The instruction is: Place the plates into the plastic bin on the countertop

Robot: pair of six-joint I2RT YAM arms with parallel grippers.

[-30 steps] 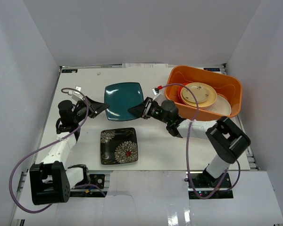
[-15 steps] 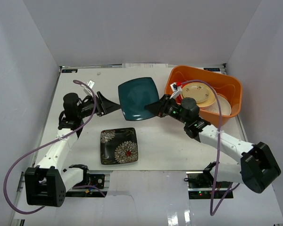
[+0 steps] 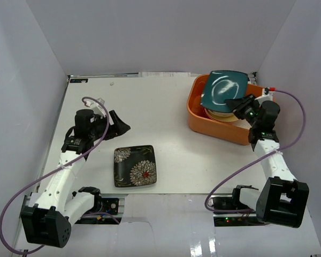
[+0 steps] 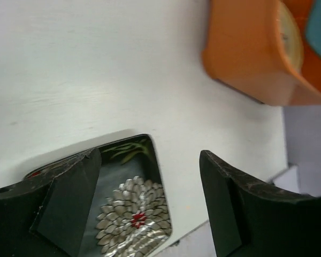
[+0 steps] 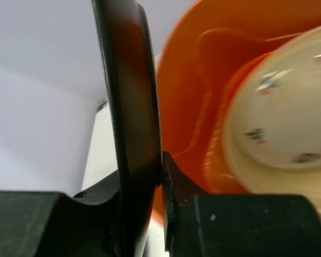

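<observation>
Over the bin [image 3: 214, 127], right claw [image 3: 232, 101] pinches teal plate [image 3: 222, 88] by its edge; left claw [image 3: 124, 126] gapes above countertop [image 3: 166, 107].

Bright even light, soft shadows; wrist close-ups blurred.

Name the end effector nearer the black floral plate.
Left. The left end effector hovers near the black floral plate; the right end effector holds the teal plate over the bin.

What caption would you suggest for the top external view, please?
Right gripper holds teal plate over orange bin; floral plate lies on countertop.
</observation>
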